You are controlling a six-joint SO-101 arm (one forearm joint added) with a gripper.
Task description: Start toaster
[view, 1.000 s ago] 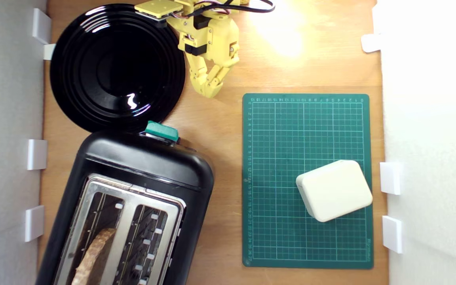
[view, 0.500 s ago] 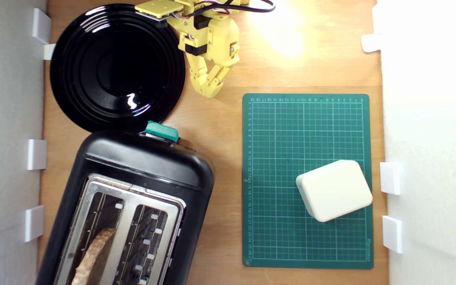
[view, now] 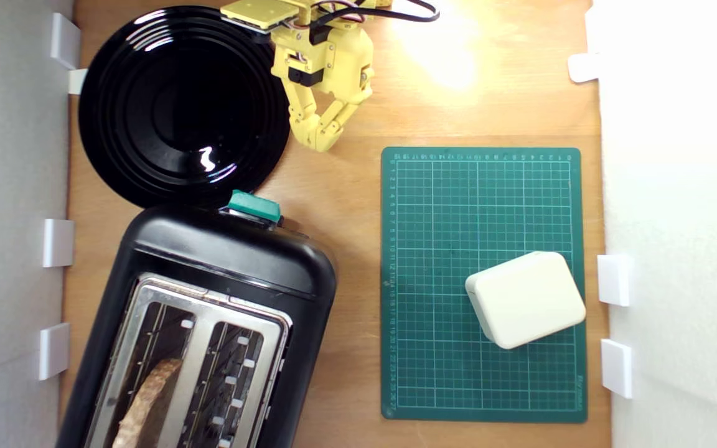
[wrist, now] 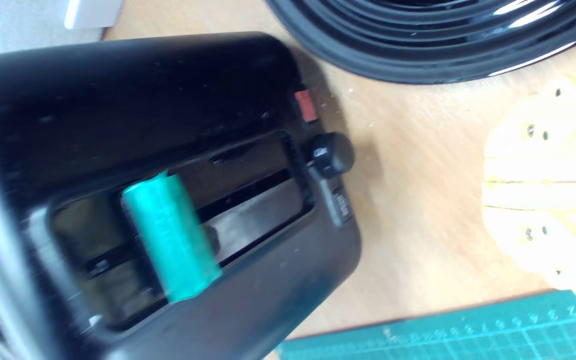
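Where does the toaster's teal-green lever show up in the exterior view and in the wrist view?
Exterior view: the teal-green lever sits on the end of the black toaster nearest the black plate, left of the picture's centre.
Wrist view: the lever stands out from a recessed slot in the toaster's end face, seen close up.
Shared landmark: the black plate's ribbed rim, just beyond the toaster's lever end in both views.

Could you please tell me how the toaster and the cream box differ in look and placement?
The toaster is glossy black and large; the cream box is matte, pale and much smaller. The toaster stands on bare wood, the box on the green mat. The toaster has open slots and a teal lever; the box looks plain. Both have rounded corners.
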